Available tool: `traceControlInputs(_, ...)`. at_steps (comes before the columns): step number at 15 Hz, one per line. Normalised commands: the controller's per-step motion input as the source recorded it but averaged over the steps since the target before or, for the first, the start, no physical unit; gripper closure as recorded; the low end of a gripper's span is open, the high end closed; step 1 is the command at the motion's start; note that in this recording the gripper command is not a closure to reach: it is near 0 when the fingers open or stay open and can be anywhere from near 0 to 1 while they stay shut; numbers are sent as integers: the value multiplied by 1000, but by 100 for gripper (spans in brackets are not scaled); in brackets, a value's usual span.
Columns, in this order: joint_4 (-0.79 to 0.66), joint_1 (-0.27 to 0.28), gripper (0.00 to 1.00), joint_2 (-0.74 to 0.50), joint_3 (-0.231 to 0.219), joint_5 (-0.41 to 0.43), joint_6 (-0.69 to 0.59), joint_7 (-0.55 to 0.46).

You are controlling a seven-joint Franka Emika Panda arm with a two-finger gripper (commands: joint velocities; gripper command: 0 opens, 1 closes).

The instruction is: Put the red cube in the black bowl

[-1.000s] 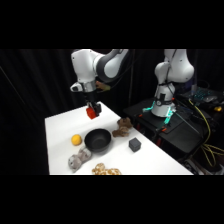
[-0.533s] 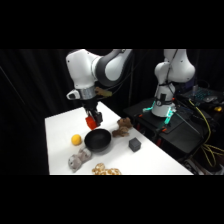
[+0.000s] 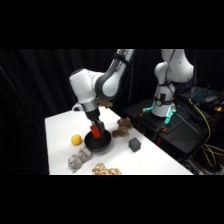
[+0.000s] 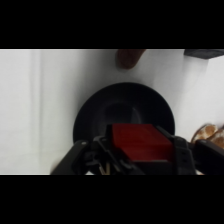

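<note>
The red cube was held pinched in the hand directly above the black bowl at frame centre, release remaining.

Black bowl lies unobstructed beneath the tool.

I saw the gripper low over the black bowl, clamped on the red cube. A yellow ball lay just to its left, and a dark grey cube sat off to its right.
</note>
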Motion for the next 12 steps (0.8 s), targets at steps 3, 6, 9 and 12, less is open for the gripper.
traceControlInputs(3, 143, -114, 0, 111, 118, 200, -52, -101)
traceControlInputs(6, 118, -79, 0, -108, 81, 107, -182, -54)
traceControlInputs(9, 32, -20, 0, -301, 42, 59, -265, 73)
traceControlInputs(12, 26, 94, 0, -411, -24, -48, -387, 282)
